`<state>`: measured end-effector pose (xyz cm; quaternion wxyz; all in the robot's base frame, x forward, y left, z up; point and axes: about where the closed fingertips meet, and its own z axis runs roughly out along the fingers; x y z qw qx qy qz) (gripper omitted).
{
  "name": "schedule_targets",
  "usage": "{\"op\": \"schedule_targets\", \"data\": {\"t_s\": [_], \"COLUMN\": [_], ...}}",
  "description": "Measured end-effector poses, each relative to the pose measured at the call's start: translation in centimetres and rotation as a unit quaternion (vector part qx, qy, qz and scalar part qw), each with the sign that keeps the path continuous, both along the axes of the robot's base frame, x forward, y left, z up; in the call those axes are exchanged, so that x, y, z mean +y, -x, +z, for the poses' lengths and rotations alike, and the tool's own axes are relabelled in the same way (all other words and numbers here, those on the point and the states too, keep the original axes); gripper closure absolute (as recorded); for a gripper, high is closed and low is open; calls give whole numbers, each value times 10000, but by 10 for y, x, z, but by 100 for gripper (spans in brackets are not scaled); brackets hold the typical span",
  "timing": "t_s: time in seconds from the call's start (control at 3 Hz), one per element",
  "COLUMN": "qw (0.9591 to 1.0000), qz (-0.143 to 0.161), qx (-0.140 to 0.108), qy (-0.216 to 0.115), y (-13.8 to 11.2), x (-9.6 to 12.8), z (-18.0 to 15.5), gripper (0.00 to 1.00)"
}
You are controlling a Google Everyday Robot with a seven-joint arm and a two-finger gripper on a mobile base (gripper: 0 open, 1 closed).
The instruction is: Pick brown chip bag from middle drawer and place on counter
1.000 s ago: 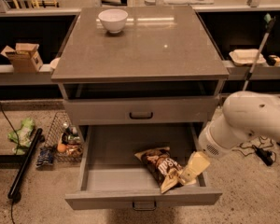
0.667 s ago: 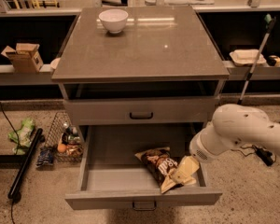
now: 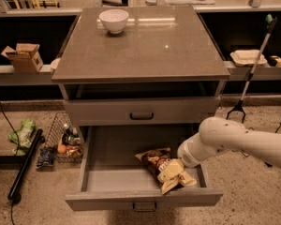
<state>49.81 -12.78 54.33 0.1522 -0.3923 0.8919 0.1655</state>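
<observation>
The brown chip bag point(image 3: 153, 159) lies on the floor of the open middle drawer point(image 3: 112, 179), right of centre and near the front wall. My gripper point(image 3: 176, 175) is down inside the drawer at the bag's right front end and covers part of it. My white arm point(image 3: 234, 139) reaches in from the right over the drawer's side wall. The counter point(image 3: 145, 46) is the glossy grey-brown slab on top of the cabinet, with a white bowl point(image 3: 114, 20) at its back left.
A closed drawer front with a dark handle point(image 3: 141, 116) sits above the open drawer. A wire basket of items point(image 3: 65, 142) and a green wrapper point(image 3: 21, 135) lie on the floor at left. A grabber tool point(image 3: 253, 69) leans at right. Pale ledges hold a cardboard box point(image 3: 22, 56) and a tray point(image 3: 248, 56).
My arm has swung left and lower into the drawer, bringing the gripper onto the bag's right end. The bag has stayed in place.
</observation>
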Motion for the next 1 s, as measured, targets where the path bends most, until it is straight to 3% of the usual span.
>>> {"op": "schedule_targets", "data": {"t_s": [0.33, 1.0], "qw": [9993, 9965], "qz": [-337, -698], "qx": [138, 436], "qy": [12, 137], "y": [-10, -22], "x": [10, 19], "z": [-25, -72], "gripper": [0, 0]}}
